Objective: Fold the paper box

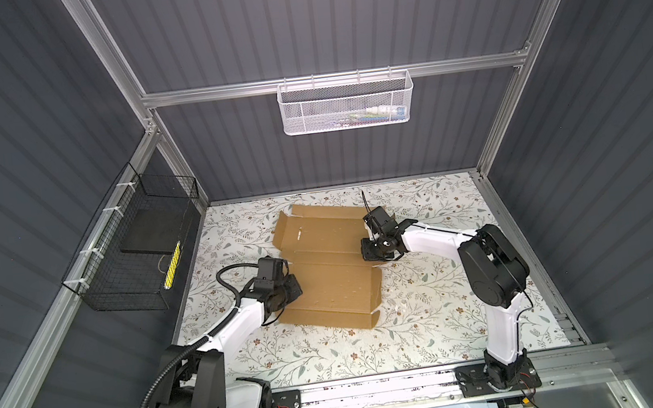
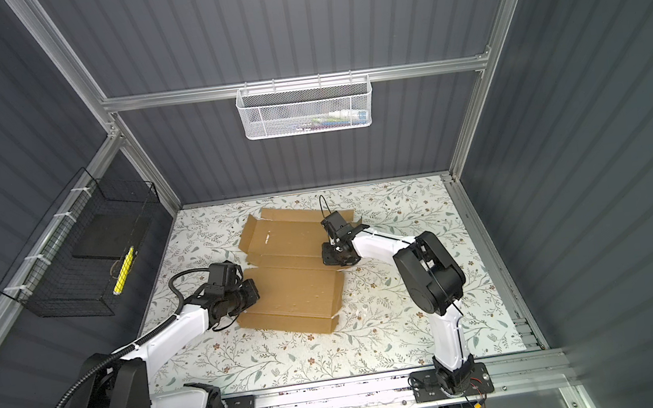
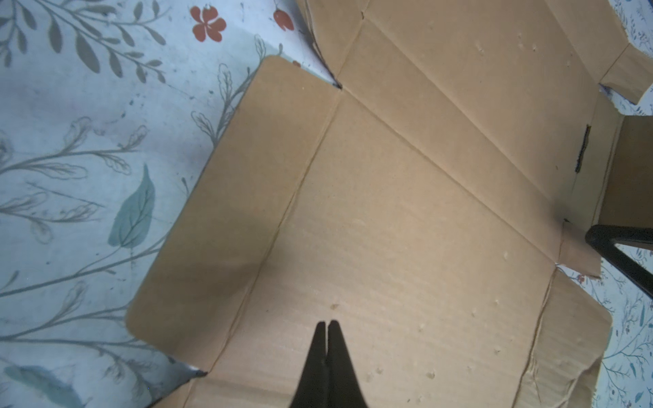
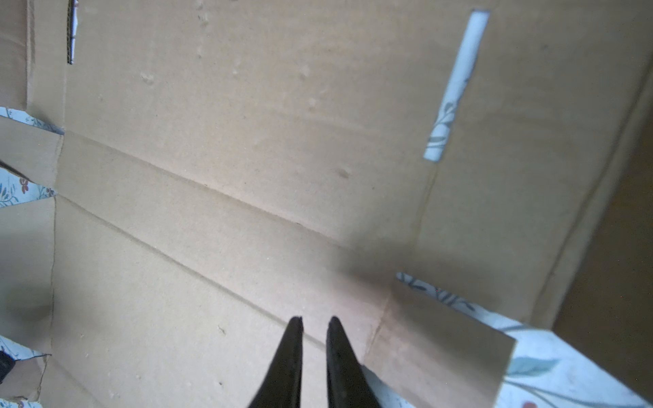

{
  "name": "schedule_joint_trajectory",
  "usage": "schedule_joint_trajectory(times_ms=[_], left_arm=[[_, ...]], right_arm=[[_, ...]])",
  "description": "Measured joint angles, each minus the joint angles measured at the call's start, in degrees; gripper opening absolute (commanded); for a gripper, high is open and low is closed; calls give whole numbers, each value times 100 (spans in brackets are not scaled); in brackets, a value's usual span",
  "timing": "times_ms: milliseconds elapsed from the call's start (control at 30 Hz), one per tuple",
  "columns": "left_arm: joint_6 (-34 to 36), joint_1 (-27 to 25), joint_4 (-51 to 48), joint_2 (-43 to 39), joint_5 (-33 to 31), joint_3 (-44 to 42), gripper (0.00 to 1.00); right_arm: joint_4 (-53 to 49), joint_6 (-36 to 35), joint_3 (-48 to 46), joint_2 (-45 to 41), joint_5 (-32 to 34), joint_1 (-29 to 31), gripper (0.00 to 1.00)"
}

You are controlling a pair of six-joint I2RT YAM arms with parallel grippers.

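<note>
The paper box (image 1: pixel 328 272) (image 2: pixel 292 288) is a flat brown die-cut cardboard sheet lying open on the floral table, with creases and side flaps. Its far left flap (image 1: pixel 281 231) tilts up a little. My left gripper (image 1: pixel 294 291) (image 2: pixel 254 293) sits low at the sheet's left edge. In the left wrist view its fingertips meet over the panel (image 3: pixel 388 212), so the gripper (image 3: pixel 328 323) is shut on nothing. My right gripper (image 1: pixel 370 251) (image 2: pixel 329 258) hovers over the sheet's right edge, by the middle creases. In the right wrist view the gripper (image 4: pixel 314 319) shows a narrow empty gap above the cardboard (image 4: pixel 247 159).
A white mesh basket (image 1: pixel 347 104) hangs on the back rail. A black wire basket (image 1: pixel 133 252) on the left wall holds a dark slab and a yellow object. The floral table cover (image 1: pixel 432 306) extends in front and to the right of the sheet.
</note>
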Motion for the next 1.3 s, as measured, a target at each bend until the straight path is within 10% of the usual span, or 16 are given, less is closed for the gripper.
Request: schedule_joint_trajectory(times_ms=[1300], left_arm=[[-1012,-813,758,-146,286,-817,0]], right_arm=[[-50,-177,870,929,-247,9,18]])
